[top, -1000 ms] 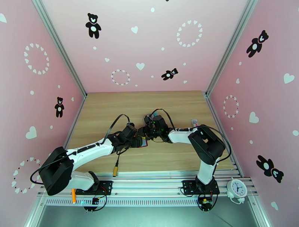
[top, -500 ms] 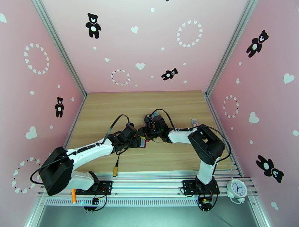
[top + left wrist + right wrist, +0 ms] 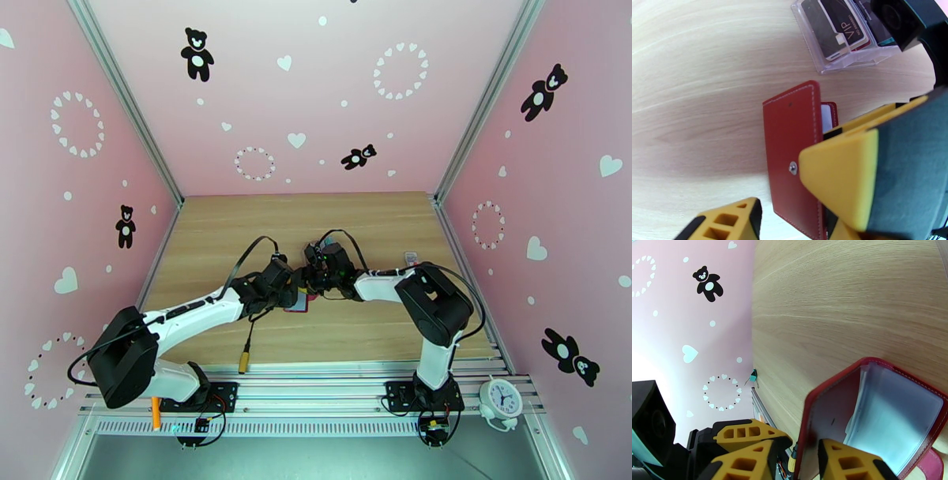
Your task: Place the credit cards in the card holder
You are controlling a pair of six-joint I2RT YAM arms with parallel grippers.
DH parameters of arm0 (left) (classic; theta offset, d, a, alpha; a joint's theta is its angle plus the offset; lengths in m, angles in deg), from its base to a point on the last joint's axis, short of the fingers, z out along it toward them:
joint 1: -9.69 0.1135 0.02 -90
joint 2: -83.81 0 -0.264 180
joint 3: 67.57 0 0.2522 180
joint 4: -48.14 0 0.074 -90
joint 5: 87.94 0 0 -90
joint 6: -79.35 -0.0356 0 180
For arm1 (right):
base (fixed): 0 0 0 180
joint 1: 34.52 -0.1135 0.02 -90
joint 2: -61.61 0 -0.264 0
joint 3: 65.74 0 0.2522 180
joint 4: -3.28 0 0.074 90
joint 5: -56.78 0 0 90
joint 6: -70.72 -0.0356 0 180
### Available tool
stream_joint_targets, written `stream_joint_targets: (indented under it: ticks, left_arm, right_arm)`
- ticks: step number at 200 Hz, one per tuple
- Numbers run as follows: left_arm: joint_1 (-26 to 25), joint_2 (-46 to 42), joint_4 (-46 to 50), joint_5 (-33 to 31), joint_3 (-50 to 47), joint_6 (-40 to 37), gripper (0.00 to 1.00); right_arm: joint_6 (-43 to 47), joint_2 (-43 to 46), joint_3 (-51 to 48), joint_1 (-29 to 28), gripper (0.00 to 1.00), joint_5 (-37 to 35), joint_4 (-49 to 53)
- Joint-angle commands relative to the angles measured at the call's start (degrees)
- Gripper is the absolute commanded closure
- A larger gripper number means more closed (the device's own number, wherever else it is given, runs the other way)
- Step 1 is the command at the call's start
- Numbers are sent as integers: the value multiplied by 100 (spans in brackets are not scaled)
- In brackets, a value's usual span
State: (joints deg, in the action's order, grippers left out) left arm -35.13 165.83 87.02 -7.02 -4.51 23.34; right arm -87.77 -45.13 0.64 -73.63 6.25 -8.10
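Left gripper (image 3: pixel 776 185): fingers half apart, straddling the cover of the red wallet (image 3: pixel 790 134). There is a gap between the near finger and the leather.

Wallet: mid-table (image 3: pixel 237 229), between the two grippers, with its cover lifted. The snap stud faces the left wrist camera.

Right gripper (image 3: pixel 796 445): narrow gap, with the cover's edge standing between the fingers and one finger against the lining. I cannot tell whether it is pinched.

Clear rack (image 3: pixel 853 59): just beyond the wallet. It holds dark cards (image 3: pixel 837 31), one marked VIP.
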Motion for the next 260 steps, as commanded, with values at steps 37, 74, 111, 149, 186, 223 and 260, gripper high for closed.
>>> stream_joint_targets:
  ticks: [37, 74, 111, 149, 186, 223, 260]
  left_arm:
    - [-23, 3, 28, -146, 185, -139, 55]
    - [-27, -11, 79, -197, 130, -130, 61]
    - [-27, -44, 70, -204, 71, -95, 68]
    - [-26, -81, 122, -294, 35, -60, 72]
    - [-27, -99, 188, -375, 30, -51, 78]
    - [-27, -94, 246, -459, 30, -41, 81]
    - [-26, -87, 272, -511, 19, 1, 81]
  right_arm:
    - [-24, -172, 211, -70, 66, 139, -78]
    - [-24, -194, 264, -68, 66, 145, -97]
    - [3, -177, 336, -65, 66, 143, -53]
    - [94, -27, 295, -24, 65, 64, 81]
    - [253, 257, -19, -13, 65, -170, 266]
    - [401, 439, -319, -16, 65, -311, 458]
    - [689, 505, -393, -94, 67, -490, 862]
